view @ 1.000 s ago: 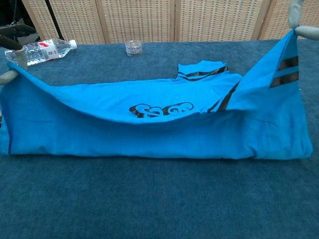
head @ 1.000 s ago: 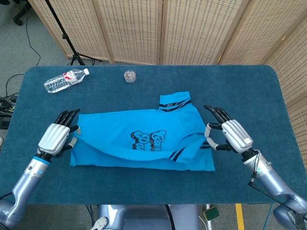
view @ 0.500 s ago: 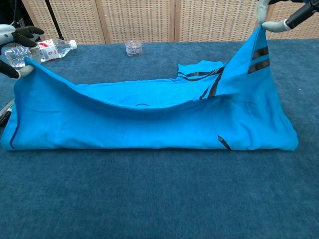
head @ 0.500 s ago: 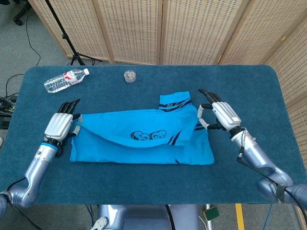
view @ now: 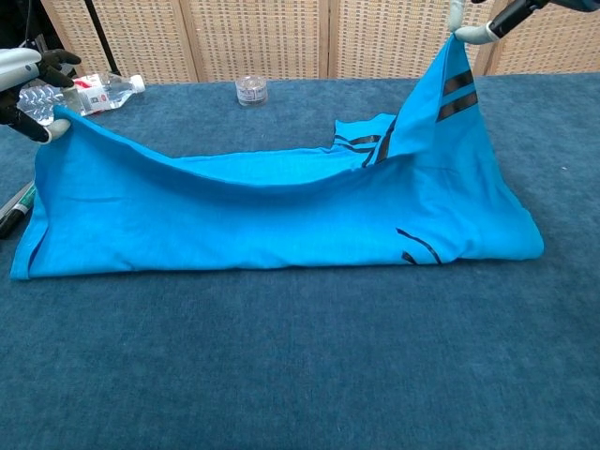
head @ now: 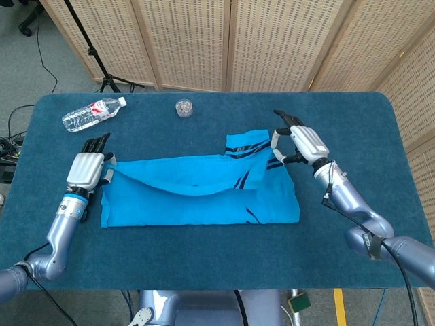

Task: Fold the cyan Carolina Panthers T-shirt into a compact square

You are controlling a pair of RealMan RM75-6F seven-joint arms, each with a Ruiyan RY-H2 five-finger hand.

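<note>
Bottle (head: pixel 93 113) lies at far-left back of the worktop (head: pixel 204 258), small clear jar (head: pixel 183 107) further right at the back edge.

Left hand (head: pixel 86 168) w/ fingers pinching the T-shirt's (head: pixel 197 200) left corner, held just above the cloth. Shirt lies mid-worktop, long strip running left-right, near edge flat, top layer lifted and sagging between the two hands. Striped sleeve (head: pixel 246 144) pokes out at the back right.

Right hand (head: pixel 299 141) w/ fingers clamped on the right corner, held higher; in chest view the striped edge (view: pixel 453 89) hangs from it like a tent.

Judgement: fold approx halfway, layer not yet laid down.

Risks: uneven heights → skewed edge; the sagging middle could touch down first and bunch; a thin pinch may slip on either side, dropping a corner; the sleeve may stay sticking out, spoiling the square.
</note>
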